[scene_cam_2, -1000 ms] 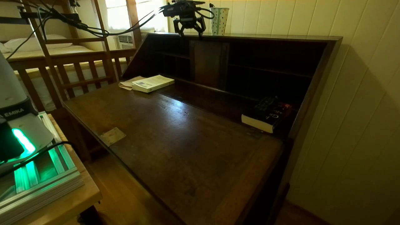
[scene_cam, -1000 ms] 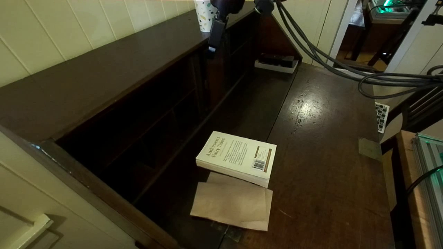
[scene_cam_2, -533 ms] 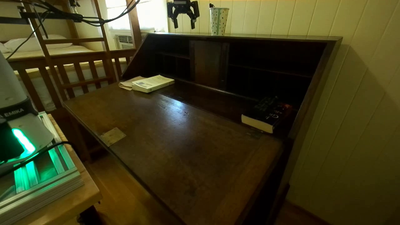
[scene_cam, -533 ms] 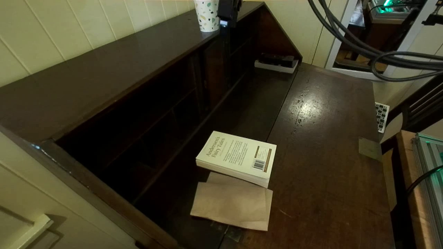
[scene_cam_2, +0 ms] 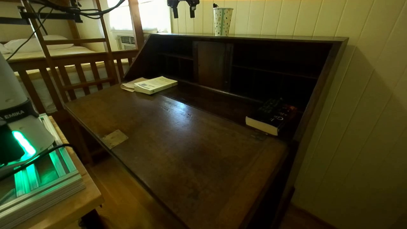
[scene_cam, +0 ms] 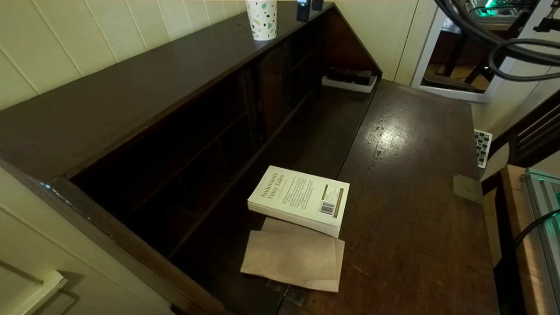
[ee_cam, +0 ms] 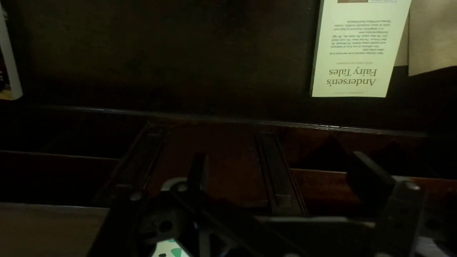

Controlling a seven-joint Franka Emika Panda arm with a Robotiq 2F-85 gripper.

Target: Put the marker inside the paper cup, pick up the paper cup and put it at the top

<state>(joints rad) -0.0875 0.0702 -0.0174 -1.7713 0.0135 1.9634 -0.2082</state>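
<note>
The white speckled paper cup [scene_cam: 263, 22] stands upright on the dark wooden top board [scene_cam: 131, 78]. It also shows on the top board [scene_cam_2: 279, 38] in an exterior view [scene_cam_2: 223, 22]. The dark end of the marker [scene_cam_2: 215, 5] sticks up over the cup's rim; the rest of it is hidden inside. My gripper [scene_cam_2: 183, 16] is open and empty, above the board and apart from the cup, to its left in that view. In the wrist view its fingers [ee_cam: 278, 167] are wide apart with nothing between them; a bit of the cup [ee_cam: 166, 249] shows beneath them.
A white book [scene_cam: 302, 197] and brown paper [scene_cam: 293, 258] lie on the desk surface [scene_cam_2: 178, 152]. A thick dark book [scene_cam_2: 270, 117] lies at the desk's far end. Dark cubbyholes open under the top board. A panelled wall rises behind it. Cables [scene_cam: 516, 57] hang from the arm.
My gripper has risen and moved away from the cup, upward and slightly left in an exterior view. The arm's cables have shifted with it. The cup has stayed in place, upright.
</note>
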